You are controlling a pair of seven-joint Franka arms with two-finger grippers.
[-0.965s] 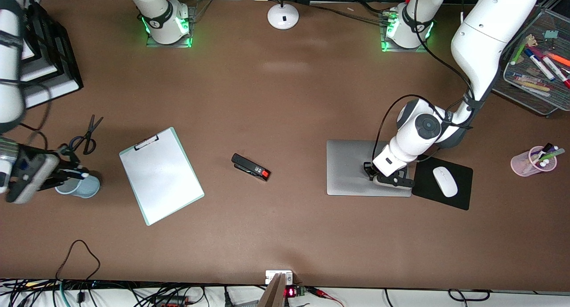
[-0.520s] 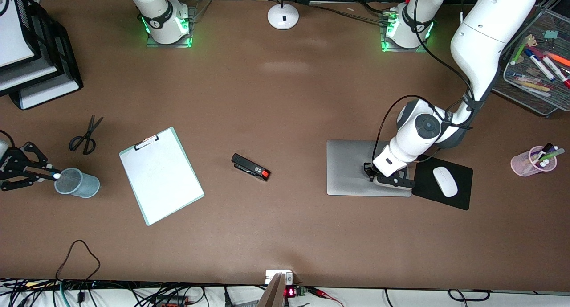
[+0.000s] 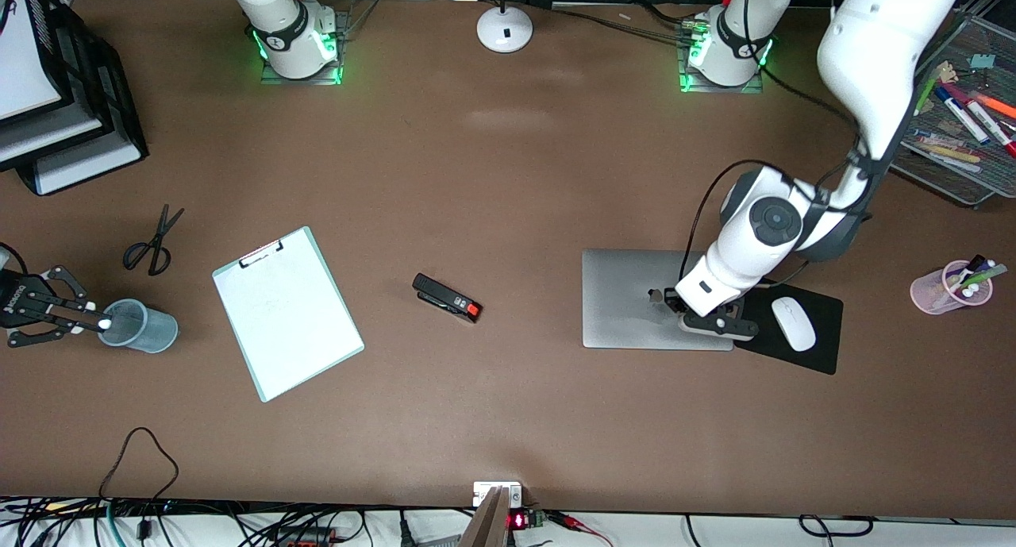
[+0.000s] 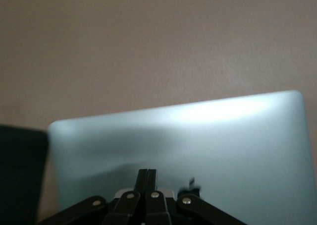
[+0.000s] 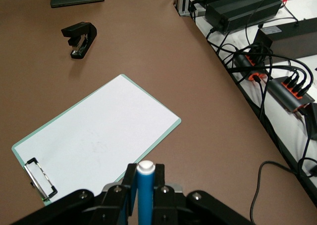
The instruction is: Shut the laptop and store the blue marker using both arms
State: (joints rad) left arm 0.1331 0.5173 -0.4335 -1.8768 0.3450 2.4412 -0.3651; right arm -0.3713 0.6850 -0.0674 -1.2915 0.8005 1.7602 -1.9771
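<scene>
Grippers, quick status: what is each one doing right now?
Left gripper: shut, empty, on the closed laptop lid.
Right gripper: shut on the blue marker, at the mesh cup rim.

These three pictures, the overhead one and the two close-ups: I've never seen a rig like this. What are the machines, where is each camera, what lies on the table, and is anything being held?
Two white robot arms stand at a brown table, each ending in a black two-finger gripper. The wide picture comes from a high camera facing them. The other two come from cameras on the arms' wrists.

The left gripper is shut, holding nothing, low over the closed laptop; its wrist camera shows the grey lid. The right gripper is shut on the blue marker, at the rim of the mesh cup.

Also on the table: scissors, a clipboard, a stapler, a mouse on a mouse pad, a pink cup of pens and a wire tray of markers.
</scene>
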